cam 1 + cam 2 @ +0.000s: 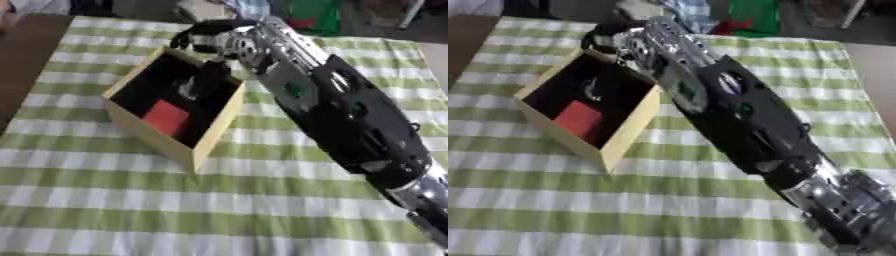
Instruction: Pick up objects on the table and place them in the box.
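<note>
A wooden box [216, 131] with a black inside stands on the checked cloth, left of centre. In it lies a red block [166, 116], with a small silvery thing [186, 90] behind it. My right arm [350, 115] reaches in from the lower right, and my right hand [219, 42] hangs over the box's far right corner. A dark shape [210, 77] drops from the hand into the box; what it is stays unclear. My left hand shows in neither view.
The green and white checked cloth [175, 210] covers the table. Bare brown tabletop [22, 60] shows at the far left. Green and red items [754, 17] and some cloth lie beyond the far edge.
</note>
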Controlling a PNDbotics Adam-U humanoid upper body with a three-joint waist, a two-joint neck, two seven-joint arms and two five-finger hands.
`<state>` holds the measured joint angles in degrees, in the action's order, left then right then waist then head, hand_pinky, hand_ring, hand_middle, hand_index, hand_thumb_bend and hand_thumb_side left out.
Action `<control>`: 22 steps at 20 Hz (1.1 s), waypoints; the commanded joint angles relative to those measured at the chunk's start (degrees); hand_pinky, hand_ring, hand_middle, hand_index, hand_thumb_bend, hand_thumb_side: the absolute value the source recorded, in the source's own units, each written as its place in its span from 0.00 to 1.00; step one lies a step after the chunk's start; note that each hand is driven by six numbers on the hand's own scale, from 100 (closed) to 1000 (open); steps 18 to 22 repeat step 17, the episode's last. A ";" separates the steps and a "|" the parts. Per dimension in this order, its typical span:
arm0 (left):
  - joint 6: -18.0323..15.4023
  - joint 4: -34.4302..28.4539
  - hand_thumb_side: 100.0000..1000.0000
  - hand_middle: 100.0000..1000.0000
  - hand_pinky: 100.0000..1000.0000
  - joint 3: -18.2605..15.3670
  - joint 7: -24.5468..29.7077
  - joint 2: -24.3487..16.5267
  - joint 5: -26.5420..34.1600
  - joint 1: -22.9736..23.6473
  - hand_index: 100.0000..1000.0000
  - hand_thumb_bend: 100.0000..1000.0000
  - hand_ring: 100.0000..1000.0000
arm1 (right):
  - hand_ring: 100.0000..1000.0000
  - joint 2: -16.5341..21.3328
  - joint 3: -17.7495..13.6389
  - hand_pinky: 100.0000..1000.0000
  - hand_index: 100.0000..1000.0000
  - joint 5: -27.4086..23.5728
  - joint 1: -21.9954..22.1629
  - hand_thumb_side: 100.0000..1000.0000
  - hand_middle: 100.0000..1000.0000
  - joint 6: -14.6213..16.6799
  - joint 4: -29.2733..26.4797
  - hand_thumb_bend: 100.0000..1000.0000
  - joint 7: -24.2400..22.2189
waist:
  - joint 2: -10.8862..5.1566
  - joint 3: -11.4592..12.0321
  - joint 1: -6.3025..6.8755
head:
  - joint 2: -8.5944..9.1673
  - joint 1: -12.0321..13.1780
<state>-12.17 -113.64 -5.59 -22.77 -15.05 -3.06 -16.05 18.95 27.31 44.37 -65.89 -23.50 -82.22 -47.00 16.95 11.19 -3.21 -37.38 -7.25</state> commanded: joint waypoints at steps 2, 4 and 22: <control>0.11 -0.95 0.00 0.41 1.00 -0.56 -0.17 -0.64 -0.29 -0.12 0.61 0.15 0.45 | 1.00 4.74 -2.66 1.00 1.00 -3.56 0.22 0.10 0.91 -0.63 -6.65 0.00 0.11 | -1.14 -0.29 0.59 | 0.29 0.50; 0.07 -0.95 0.00 0.41 1.00 -0.64 -0.29 -0.67 -0.35 -0.10 0.61 0.15 0.45 | 1.00 6.62 -4.31 1.00 1.00 -5.32 1.28 0.01 0.90 -0.25 -9.52 0.00 1.17 | -1.09 -0.42 0.65 | 0.28 0.80; -0.06 -0.95 0.00 0.41 1.00 -0.95 -0.80 -0.73 -0.78 0.04 0.61 0.15 0.45 | 0.99 15.36 -14.21 0.96 0.94 -13.00 9.84 0.14 0.82 -7.11 -27.25 0.00 9.10 | -0.73 -1.01 1.15 | 0.16 2.65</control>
